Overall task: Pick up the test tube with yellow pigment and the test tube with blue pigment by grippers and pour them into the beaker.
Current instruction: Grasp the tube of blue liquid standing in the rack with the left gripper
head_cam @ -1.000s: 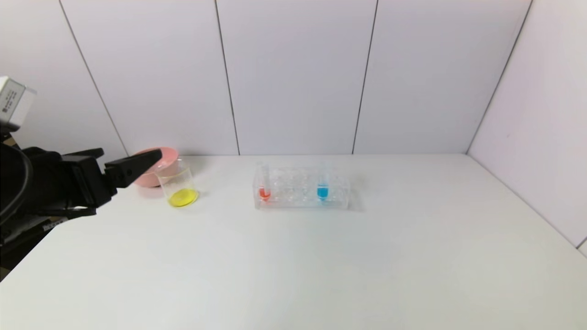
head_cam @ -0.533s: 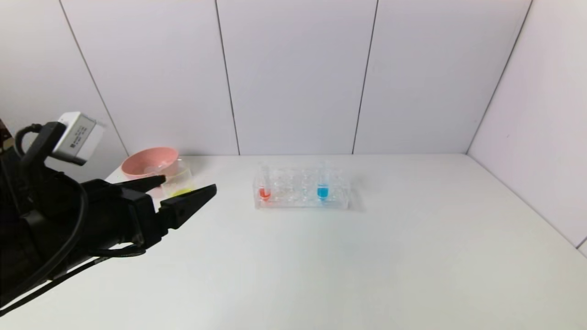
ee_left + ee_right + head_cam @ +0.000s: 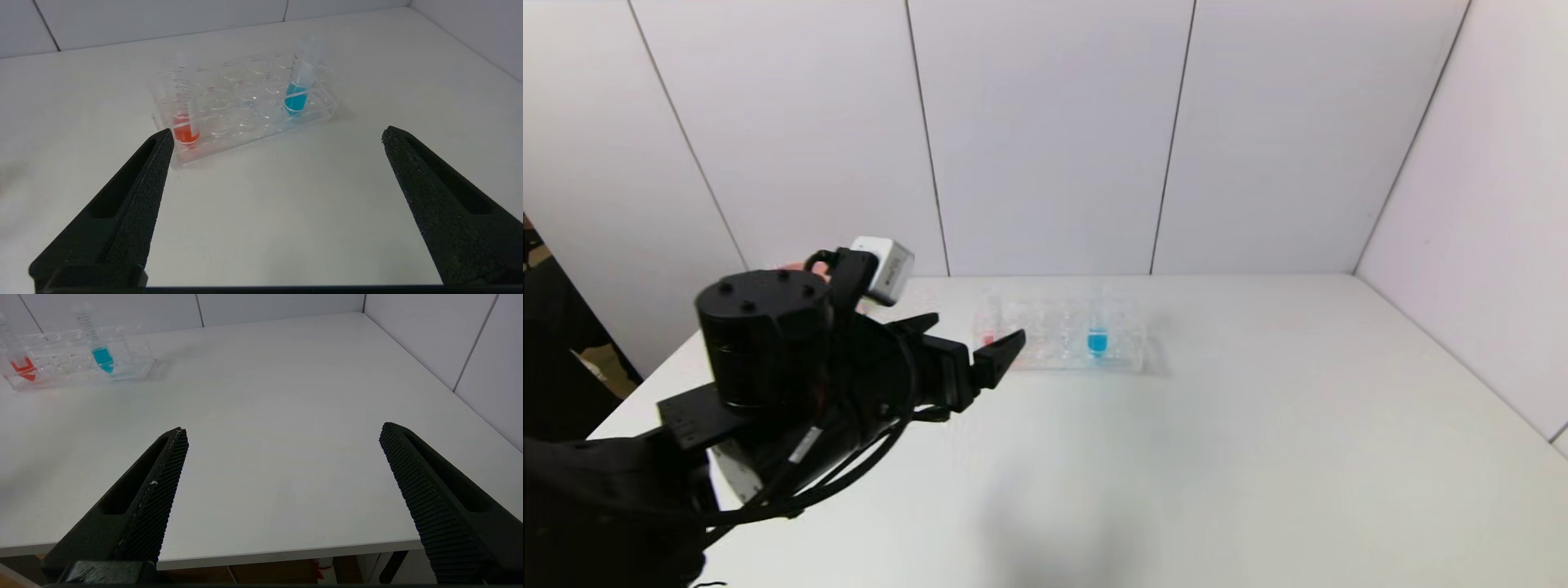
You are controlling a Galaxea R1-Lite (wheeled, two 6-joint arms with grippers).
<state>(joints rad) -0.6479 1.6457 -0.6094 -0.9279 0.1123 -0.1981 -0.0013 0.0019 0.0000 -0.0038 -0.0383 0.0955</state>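
Note:
The test tube with blue pigment [image 3: 1098,339] stands upright in the right part of a clear rack [image 3: 1123,347]. It also shows in the left wrist view [image 3: 297,96] and the right wrist view [image 3: 102,357]. My left gripper [image 3: 972,331] is open and empty, raised just left of the rack, its jaws wide apart in the left wrist view [image 3: 276,131]. My right gripper [image 3: 282,428] is open and empty over the table's front edge, far from the rack. The beaker is hidden behind my left arm. The test tube with yellow pigment is out of view.
A tube with red-orange liquid [image 3: 184,126] stands at the rack's left end [image 3: 245,102], close to one left fingertip [image 3: 163,141]. White walls close the table at the back and right. The pink bowl is hidden behind my left arm.
My left arm has swung right, from beside the beaker and pink bowl to just left of the rack, and now covers both. Its jaws stay open. The rack and tubes have not moved.

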